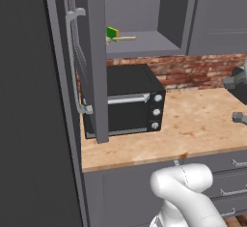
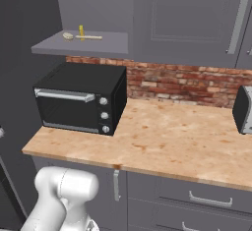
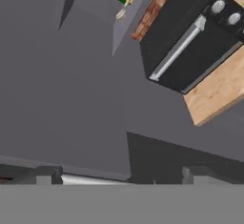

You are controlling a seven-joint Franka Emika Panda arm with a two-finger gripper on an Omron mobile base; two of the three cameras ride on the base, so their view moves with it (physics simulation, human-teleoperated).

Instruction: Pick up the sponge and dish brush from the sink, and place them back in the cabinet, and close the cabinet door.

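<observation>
Gripper spreading wide, nearing flat matte grey cabinet door; green sponge, cream-headed dish brush shelved; closing probably next.

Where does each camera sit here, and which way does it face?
Left base view: behind the arm's left, facing the open cabinet door, toaster oven and counter; white arm lower right.
Right base view: behind the right, facing the same oven and cabinet shelf; arm lower left.
Hand view: rolled, facing the grey door panel; fingers open at bottom.
All three share the sponge and dish brush on the shelf.
</observation>
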